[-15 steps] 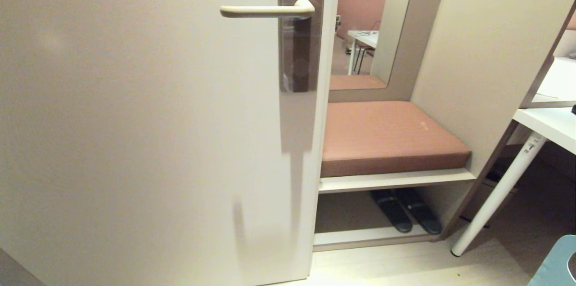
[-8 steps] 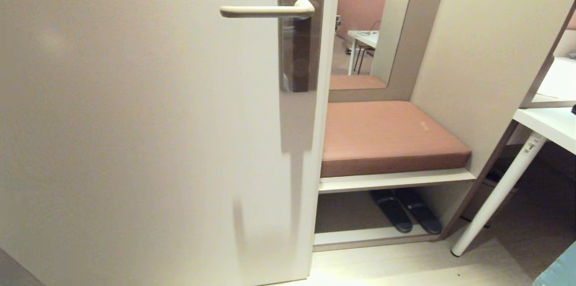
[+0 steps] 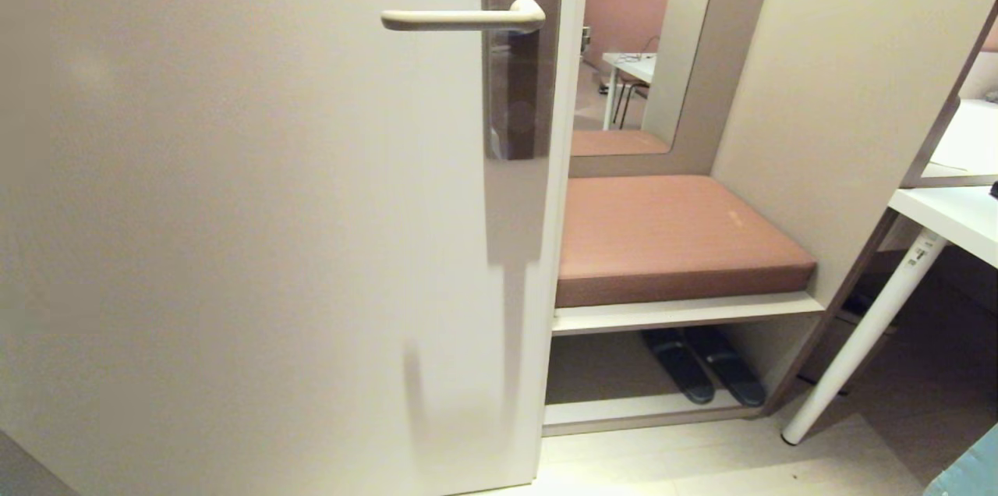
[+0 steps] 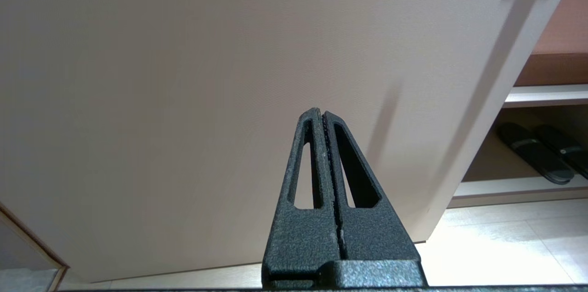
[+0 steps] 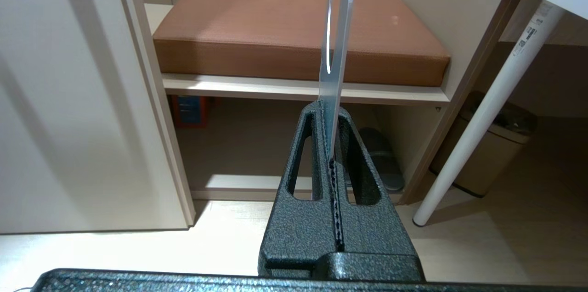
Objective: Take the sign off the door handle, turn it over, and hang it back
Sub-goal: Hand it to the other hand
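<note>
**Sign Clamped Edge-On in Right Gripper, Handle Bare**

The sign (image 5: 334, 35) was held by the right gripper (image 5: 327, 108), whose jaws were closed on the card's lower end. The card was seen edge-on, standing up from between the fingertips as a thin pale strip, in front of the brown bench cushion (image 5: 257, 30). A blue corner of it was visible at the lower right of the head view, well apart from the door handle (image 3: 460, 17). Nothing was hung on the door handle, which projected level from its backplate (image 3: 521, 75) on the door (image 3: 234, 207). The left gripper (image 4: 322, 113) was pointed at the lower door, below the door handle, jaws pressed together on nothing.
</note>
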Tool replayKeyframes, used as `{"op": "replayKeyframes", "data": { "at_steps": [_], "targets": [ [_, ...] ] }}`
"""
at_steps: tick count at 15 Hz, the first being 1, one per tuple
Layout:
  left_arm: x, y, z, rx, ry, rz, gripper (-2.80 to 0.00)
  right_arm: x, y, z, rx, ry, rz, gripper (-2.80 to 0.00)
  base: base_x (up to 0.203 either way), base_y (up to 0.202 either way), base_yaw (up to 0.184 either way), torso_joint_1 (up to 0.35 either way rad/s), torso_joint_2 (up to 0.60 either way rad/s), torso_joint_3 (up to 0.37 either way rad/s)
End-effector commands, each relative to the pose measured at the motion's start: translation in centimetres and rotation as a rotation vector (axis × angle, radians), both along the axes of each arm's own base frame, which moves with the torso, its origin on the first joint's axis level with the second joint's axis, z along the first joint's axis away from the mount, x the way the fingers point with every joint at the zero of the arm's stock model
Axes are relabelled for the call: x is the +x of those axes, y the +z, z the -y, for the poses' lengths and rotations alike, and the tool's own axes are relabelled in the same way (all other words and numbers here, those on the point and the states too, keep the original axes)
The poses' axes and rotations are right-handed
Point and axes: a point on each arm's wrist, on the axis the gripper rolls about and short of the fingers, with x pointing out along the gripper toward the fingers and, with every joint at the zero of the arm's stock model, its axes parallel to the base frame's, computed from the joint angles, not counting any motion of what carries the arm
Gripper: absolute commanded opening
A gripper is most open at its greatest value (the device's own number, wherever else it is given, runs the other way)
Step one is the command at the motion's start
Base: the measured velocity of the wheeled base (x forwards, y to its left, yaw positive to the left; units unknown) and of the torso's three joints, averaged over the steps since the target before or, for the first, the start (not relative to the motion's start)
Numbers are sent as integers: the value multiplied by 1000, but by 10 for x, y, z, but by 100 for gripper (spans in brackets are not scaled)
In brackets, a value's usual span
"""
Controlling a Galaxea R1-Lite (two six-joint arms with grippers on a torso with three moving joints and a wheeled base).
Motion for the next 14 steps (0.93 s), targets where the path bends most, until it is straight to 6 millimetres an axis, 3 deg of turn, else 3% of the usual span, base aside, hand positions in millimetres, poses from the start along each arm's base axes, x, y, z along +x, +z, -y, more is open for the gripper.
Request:
{"op": "replayKeyframes", "data": {
  "at_steps": [1, 14],
  "targets": [
    [0, 0, 0, -1, 0, 0, -280, 0, 0, 0, -1, 1, 1, -280, 0, 0, 0, 0, 0, 0],
    [0, 0, 0, 4, -1, 0, -280, 0, 0, 0, 0, 3, 1, -280, 0, 0, 0, 0, 0, 0]
  ]
}}
